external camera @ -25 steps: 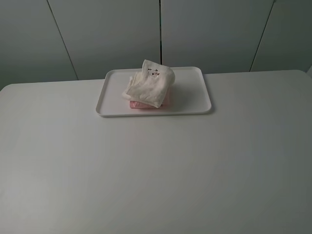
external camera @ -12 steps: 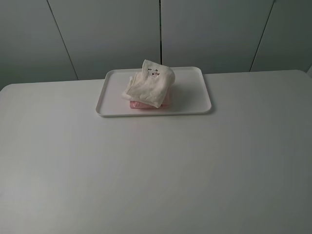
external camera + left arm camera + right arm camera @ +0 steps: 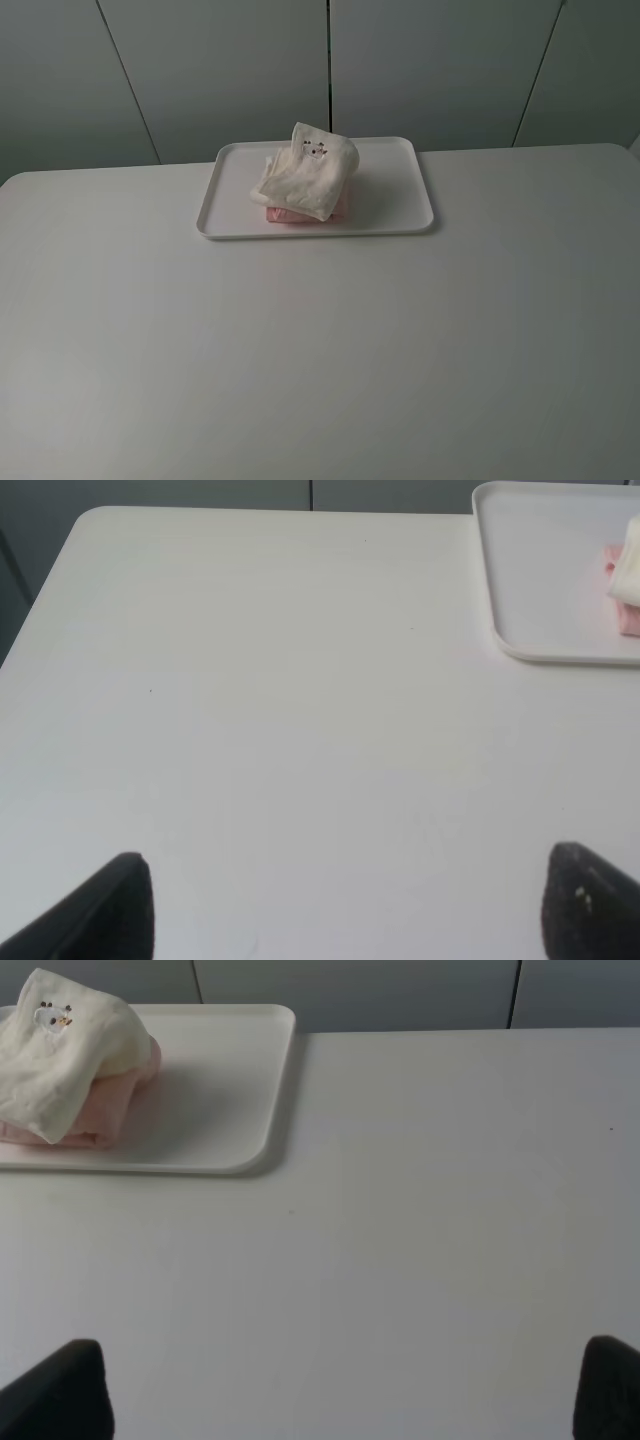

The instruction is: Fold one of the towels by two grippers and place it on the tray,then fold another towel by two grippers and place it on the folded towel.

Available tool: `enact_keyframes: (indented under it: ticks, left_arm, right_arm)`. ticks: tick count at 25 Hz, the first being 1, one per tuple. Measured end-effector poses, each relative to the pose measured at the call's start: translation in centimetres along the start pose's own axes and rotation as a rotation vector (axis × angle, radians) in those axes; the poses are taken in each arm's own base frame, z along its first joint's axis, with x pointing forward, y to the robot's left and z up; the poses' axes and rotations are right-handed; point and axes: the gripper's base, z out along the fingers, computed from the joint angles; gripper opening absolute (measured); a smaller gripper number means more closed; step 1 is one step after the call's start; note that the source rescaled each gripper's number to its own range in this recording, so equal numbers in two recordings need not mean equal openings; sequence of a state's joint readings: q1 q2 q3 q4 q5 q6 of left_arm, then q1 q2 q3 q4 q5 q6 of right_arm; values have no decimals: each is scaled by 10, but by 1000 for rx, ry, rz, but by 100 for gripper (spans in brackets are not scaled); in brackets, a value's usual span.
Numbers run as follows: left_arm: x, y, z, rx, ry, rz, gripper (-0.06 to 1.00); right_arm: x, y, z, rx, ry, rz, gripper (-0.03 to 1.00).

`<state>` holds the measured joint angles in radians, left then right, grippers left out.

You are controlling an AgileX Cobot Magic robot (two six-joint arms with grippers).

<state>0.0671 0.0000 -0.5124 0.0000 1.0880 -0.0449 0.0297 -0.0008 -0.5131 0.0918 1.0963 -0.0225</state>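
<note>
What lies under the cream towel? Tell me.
Under the cream towel a folded pink towel shows only at its edges; the rest is covered. Both sit on the white tray.

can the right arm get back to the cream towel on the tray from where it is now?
Probably yes. The right gripper is open, holds nothing, and only bare table lies between it and the tray. The cream towel sits uncovered on top of the pink towel, nothing in the way.
</note>
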Motion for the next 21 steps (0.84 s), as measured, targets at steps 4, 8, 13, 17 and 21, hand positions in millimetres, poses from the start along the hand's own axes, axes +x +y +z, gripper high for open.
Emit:
enact_keyframes:
  ticks: [4, 8, 13, 17, 21]
  left_arm:
    - [0, 0, 0, 0, 0, 0, 100]
    - [0, 0, 0, 0, 0, 0, 100]
    - [0, 0, 0, 0, 0, 0, 100]
    - [0, 0, 0, 0, 0, 0, 100]
    - [0, 0, 0, 0, 0, 0, 100]
  right_arm:
    - [0, 0, 0, 0, 0, 0, 100]
    - [0, 0, 0, 0, 0, 0, 100]
    - [0, 0, 0, 0, 0, 0, 100]
    - [0, 0, 0, 0, 0, 0, 100]
    - [0, 0, 0, 0, 0, 0, 100]
